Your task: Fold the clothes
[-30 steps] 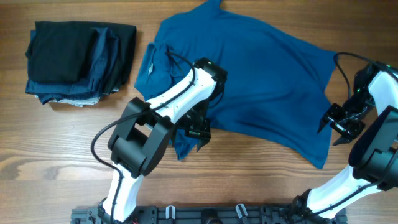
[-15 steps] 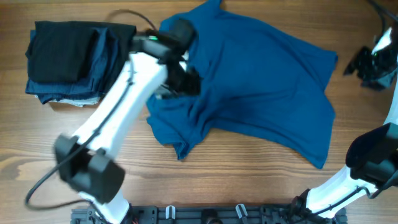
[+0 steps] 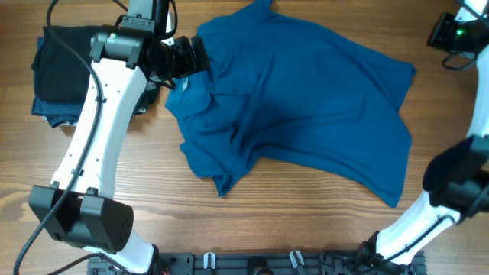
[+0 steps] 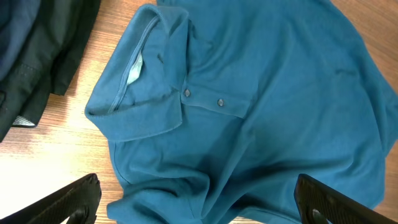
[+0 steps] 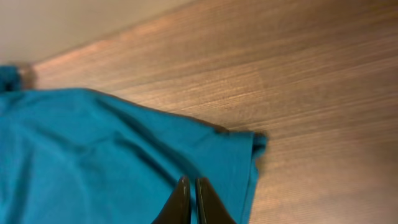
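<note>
The blue polo shirt (image 3: pixel 306 107) lies rumpled mid-desk, its collar (image 4: pixel 137 99) toward the far left corner. The left gripper (image 3: pixel 189 58) hangs wide open above the collar. The right gripper (image 5: pixel 191 200), jaws together and empty, sits near the far right corner. Best flatten wrinkles first, gripping 2 edges.

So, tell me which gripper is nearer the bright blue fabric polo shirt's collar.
Left. The left gripper is beside the collar; the right gripper is at the shirt's opposite end.
</note>
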Robot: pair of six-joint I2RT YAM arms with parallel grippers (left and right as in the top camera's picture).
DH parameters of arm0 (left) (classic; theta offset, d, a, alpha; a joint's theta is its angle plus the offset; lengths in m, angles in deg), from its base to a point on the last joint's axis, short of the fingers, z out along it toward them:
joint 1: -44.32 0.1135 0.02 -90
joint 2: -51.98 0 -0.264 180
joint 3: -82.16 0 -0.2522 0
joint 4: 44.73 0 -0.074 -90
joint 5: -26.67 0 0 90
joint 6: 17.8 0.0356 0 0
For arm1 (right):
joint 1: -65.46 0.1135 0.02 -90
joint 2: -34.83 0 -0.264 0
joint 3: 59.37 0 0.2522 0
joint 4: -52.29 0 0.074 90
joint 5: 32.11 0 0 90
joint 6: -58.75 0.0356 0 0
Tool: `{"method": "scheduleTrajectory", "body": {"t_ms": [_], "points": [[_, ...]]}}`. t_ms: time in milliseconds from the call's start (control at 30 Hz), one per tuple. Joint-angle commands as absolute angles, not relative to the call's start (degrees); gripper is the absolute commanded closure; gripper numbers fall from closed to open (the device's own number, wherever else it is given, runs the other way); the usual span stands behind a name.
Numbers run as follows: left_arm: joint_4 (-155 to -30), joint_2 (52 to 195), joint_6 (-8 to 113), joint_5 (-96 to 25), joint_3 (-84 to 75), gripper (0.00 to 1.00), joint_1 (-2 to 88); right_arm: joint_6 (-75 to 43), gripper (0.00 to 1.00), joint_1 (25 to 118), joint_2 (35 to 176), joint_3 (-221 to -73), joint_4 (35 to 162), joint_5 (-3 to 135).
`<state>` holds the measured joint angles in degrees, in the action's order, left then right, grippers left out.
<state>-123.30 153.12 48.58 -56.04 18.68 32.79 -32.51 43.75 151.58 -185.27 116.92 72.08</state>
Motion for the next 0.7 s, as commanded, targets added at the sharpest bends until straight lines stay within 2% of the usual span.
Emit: {"method": "scheduleTrajectory", "body": {"t_ms": [0, 367, 667], "points": [[-123.2, 153.1, 49.1, -56.4, 19.0, 0.00, 32.9, -33.6, 0.96, 44.2, 158.0, -185.7, 115.0, 72.7], [-123.2, 153.1, 49.1, -56.4, 19.0, 0.00, 32.9, -32.8, 0.96, 45.4, 171.1, -185.5, 113.5, 74.1], [-123.2, 153.1, 49.1, -56.4, 19.0, 0.00, 32.9, -32.7, 0.96, 49.6, 173.5, -181.1, 117.8, 71.2]]}}
